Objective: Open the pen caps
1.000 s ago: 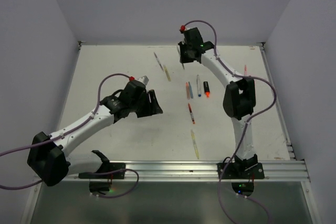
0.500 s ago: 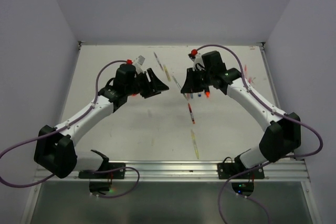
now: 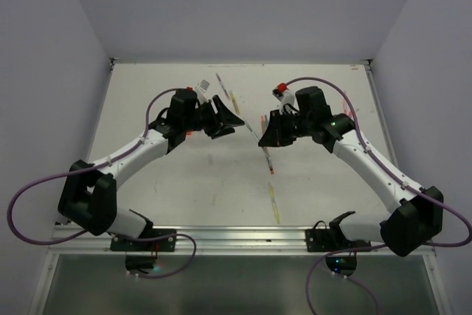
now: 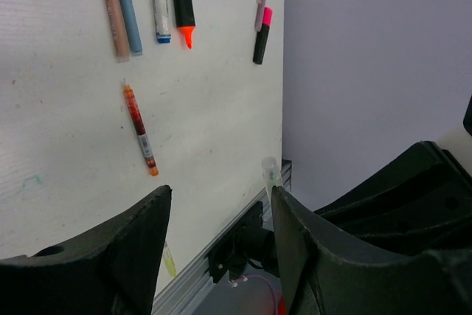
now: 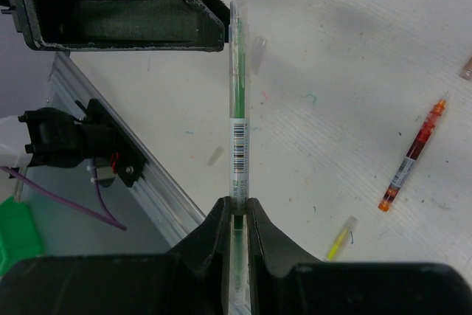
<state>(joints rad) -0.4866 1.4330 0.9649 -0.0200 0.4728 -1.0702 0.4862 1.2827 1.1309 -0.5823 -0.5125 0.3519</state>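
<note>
My right gripper [image 5: 236, 203] is shut on a slim clear pen with green ink [image 5: 237, 101] and holds it above the table; the pair also shows in the top view, gripper [image 3: 267, 135] and pen [image 3: 251, 124]. The pen's clear capped end [image 5: 237, 14] reaches my left gripper [image 3: 227, 120]. That gripper [image 4: 221, 191] is open, and the clear end [image 4: 270, 170] lies at the tip of its right-hand finger [image 4: 295, 241]. A red pen [image 4: 139, 129] with orange ends lies on the table below.
Orange [image 4: 113, 12], blue [image 4: 127, 5] and white [image 4: 157, 1] pens, a black highlighter with orange tip [image 4: 182, 1] and a pink-and-black highlighter [image 4: 262, 31] lie in a row. A yellow-green pen [image 3: 273, 203] lies near the front rail [image 3: 243, 235]. Two thin pens [image 3: 228, 94] lie at the back.
My right gripper has swung from the back of the table toward the middle, carrying the green pen. My left gripper has moved up and right until its open jaws meet the pen's end.
</note>
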